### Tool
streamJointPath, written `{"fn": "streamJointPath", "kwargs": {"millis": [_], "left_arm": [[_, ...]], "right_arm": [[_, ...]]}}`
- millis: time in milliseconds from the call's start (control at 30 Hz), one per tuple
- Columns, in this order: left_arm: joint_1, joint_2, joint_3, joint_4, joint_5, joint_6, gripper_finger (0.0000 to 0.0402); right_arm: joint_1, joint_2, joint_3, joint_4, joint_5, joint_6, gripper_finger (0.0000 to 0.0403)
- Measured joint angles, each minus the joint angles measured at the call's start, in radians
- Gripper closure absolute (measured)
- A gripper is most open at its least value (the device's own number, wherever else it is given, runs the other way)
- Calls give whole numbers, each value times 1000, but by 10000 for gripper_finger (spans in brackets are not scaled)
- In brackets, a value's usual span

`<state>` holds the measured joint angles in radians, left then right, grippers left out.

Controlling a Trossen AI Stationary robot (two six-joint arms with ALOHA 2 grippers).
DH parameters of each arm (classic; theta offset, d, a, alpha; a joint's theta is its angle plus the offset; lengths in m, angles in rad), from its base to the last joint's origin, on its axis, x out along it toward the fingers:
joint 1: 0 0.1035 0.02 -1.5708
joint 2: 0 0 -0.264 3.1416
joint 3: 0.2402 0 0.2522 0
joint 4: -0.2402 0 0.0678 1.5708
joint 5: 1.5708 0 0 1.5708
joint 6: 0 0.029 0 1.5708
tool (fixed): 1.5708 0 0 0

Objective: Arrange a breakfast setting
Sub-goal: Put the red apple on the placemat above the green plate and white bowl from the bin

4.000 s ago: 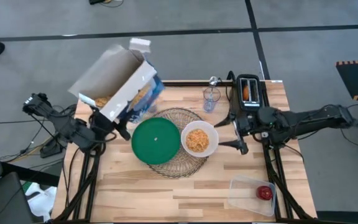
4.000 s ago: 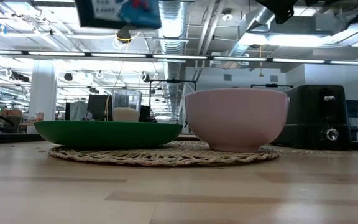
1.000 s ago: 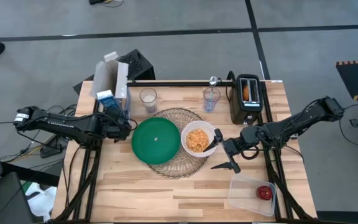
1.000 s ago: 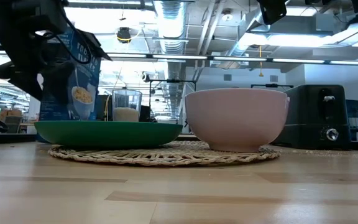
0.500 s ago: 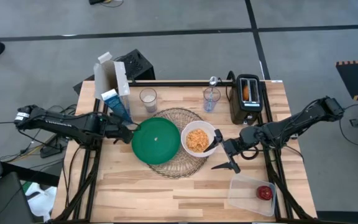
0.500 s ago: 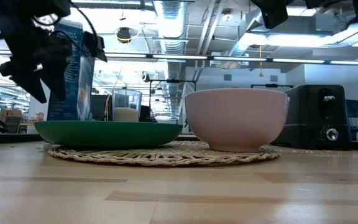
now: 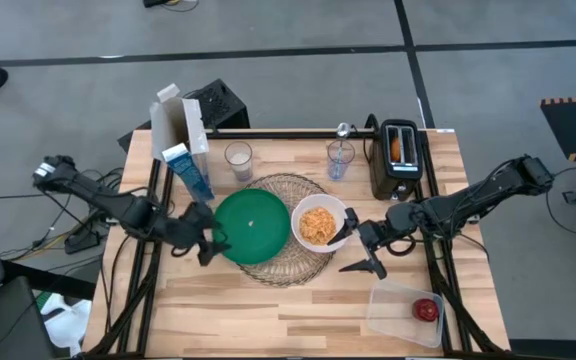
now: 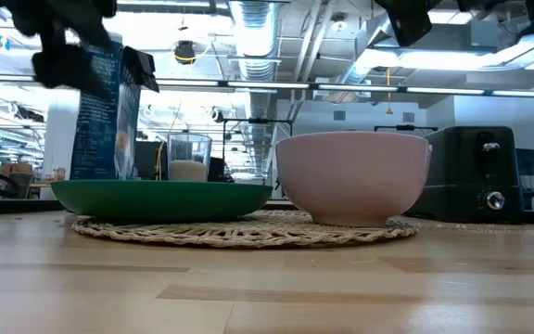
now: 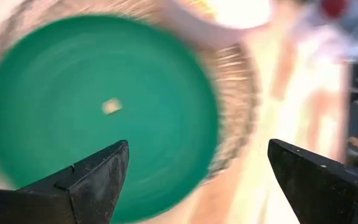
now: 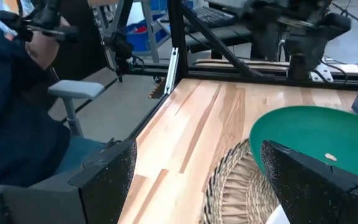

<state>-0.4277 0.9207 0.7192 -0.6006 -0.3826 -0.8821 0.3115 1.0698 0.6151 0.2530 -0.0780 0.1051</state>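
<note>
Carton stands upright at the table's far left corner, long axis vertical, top flaps open. Left gripper hovers released beside the green plate. Right gripper waits released, empty, beside the bowl.

Mat mid-table. Plate on its left half, bowl on its right, touching. Carton stands at the back-left corner, one glass just right of it, second glass further right, beside the toaster at back right. Tub at front right, apple inside.
</note>
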Motion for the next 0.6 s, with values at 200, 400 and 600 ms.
{"fn": "streamJointPath", "kwargs": {"millis": [200, 400, 600], "left_arm": [[-104, 28, -3, 241, -38, 133, 33], [-156, 115, -3, 443, -56, 273, 33], [-162, 279, -3, 703, -56, 499, 33]], "right_arm": [[13, 0, 5, 17, 8, 55, 33], [135, 0, 123, -150, 205, 60, 40], [272, 0, 278, -421, 393, 209, 50]]}}
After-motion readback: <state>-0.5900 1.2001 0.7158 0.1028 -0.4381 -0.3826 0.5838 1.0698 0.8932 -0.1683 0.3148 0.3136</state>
